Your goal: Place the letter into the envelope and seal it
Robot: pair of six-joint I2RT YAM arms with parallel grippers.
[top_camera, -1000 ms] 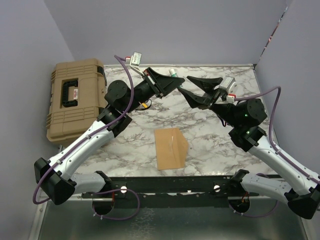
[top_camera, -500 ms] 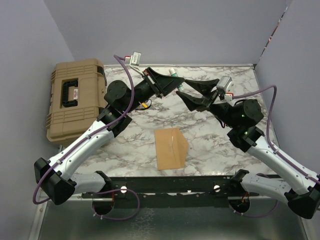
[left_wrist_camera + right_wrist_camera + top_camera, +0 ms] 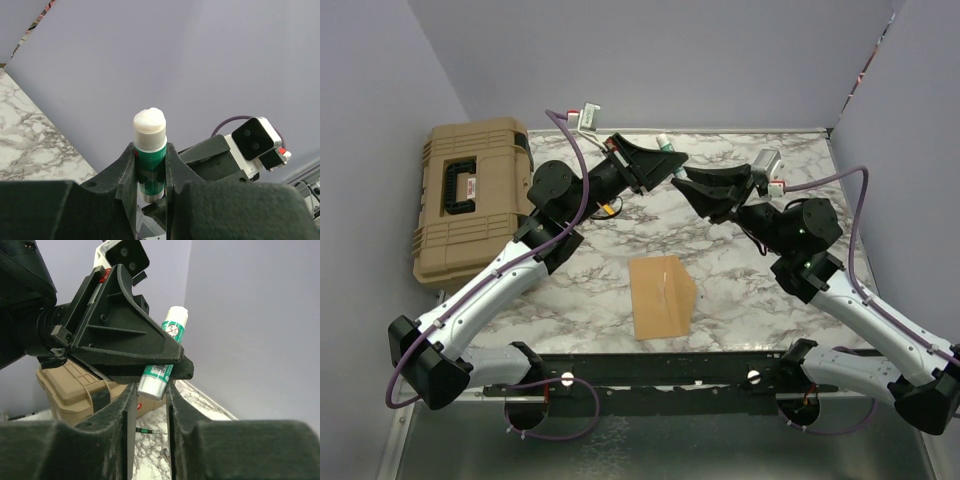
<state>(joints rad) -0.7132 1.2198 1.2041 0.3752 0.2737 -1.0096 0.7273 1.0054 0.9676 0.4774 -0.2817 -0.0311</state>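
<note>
Right wrist shows left hand (image 3: 170,365) clamping glue stick (image 3: 172,327), right hand (image 3: 151,392) flanking, grip unclear.

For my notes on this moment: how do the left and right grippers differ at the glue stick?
The left gripper grips the glue stick by its green body; the right gripper only brackets its bottom end, contact unclear. The left gripper points rightward, the right gripper leftward. Both hang above the table, tips nearly meeting.
</note>
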